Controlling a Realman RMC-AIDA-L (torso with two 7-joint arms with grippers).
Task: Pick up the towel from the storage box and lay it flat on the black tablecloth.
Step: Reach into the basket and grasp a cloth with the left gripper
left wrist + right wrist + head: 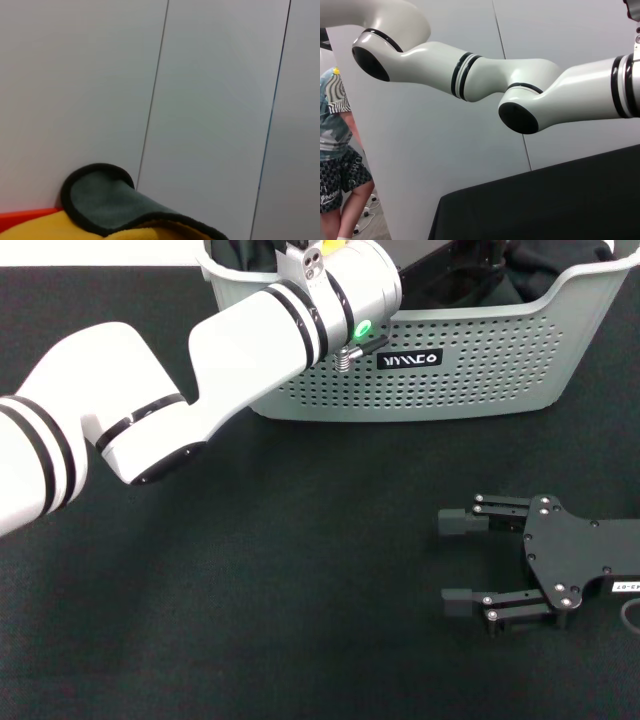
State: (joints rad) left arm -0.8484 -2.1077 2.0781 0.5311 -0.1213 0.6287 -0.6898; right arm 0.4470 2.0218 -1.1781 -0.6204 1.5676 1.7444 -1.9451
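Your right gripper hangs nearest you above the black tablecloth, fingers spread wide and holding nothing; it is well apart from the storage box. Your left arm reaches over the box's near rim, its gripper out of sight in the head view, so you cannot tell how its fingers stand. The towel shows in the left wrist view, a grey-teal corner folded over yellow, against a pale panelled wall.
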